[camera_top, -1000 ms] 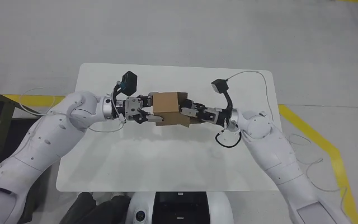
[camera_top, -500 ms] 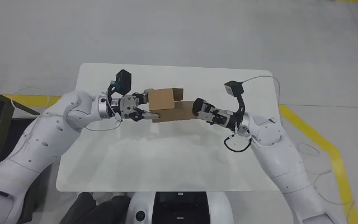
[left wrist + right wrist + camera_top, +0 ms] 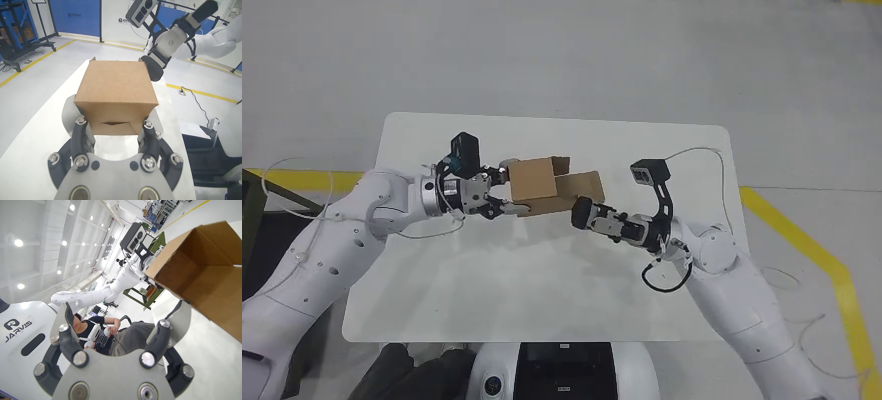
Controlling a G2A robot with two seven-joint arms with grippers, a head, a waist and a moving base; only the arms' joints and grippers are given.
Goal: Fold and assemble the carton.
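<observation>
Carton (image 3: 540, 180) clamped in your left gripper (image 3: 504, 194); right gripper (image 3: 580, 213) spread, empty, beside carton's open end. Next, likely: fold end flaps (image 3: 587, 187).

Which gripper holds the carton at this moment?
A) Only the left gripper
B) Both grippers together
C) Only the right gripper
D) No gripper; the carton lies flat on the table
A: the left gripper has its fingers pressed on both sides of the carton, while the right gripper is open beside the carton's open end, with nothing between its fingers.
</observation>
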